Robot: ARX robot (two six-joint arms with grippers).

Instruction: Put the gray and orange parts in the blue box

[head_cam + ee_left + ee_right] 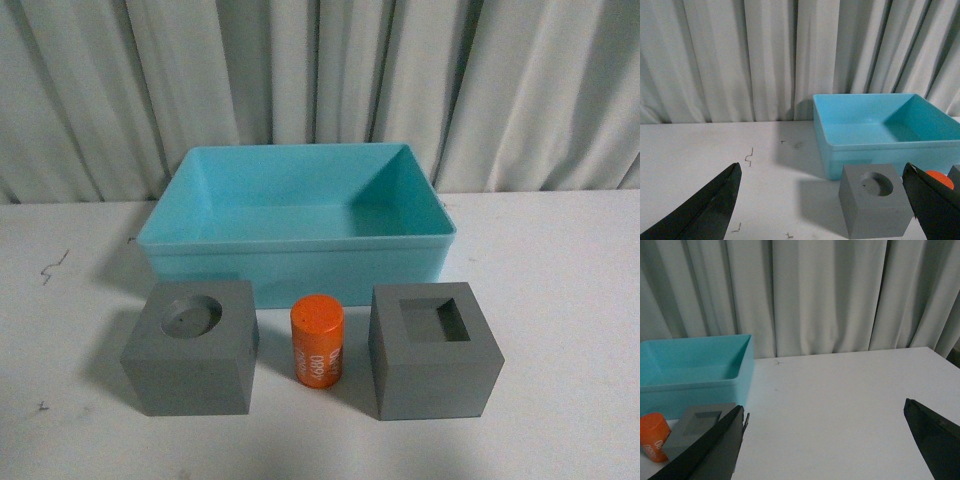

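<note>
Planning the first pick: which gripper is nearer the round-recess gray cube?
Left. The left gripper has the round-recess cube just ahead of it; the right gripper sits beyond the square-recess cube, farther away.

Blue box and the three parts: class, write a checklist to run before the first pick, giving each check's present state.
1. The blue box is empty, opening upward: ok.
2. The round-recess gray cube is upright on the table, touching nothing: ok.
3. The square-recess gray cube is upright, apart from the orange cylinder: ok.
4. The orange cylinder stands between the cubes: ok.
5. The left jaws and right jaws are open, holding nothing: ok.
6. Arm height above the parts: cannot tell.
</note>
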